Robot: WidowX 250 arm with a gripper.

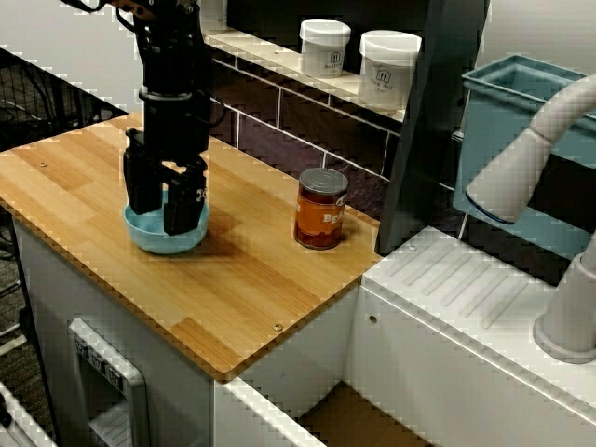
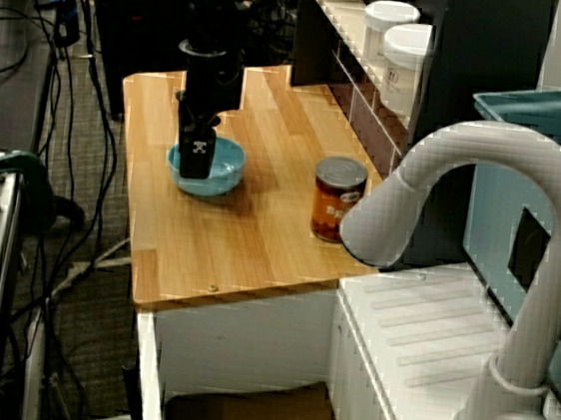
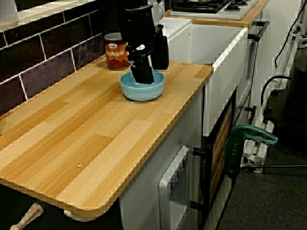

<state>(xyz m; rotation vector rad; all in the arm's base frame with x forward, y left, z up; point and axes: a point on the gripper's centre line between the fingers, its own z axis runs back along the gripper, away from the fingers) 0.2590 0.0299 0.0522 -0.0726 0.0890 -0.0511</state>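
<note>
Black two-finger gripper [image 1: 163, 216], jaws spread astride the rim of a light-blue round bowl [image 1: 158, 242] on the pale wooden countertop [image 1: 233, 289], well apart from an orange-labelled tin can [image 1: 320, 209]; likely hazard: an uneven pinch on that thin rim tips or skids the bowl.

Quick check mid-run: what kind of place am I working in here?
Probably a mock kitchen in a lab: a wooden counter against a dark tiled wall, a white faucet beside a ribbed draining board, a hob farther along, and loose cables on the floor.
</note>
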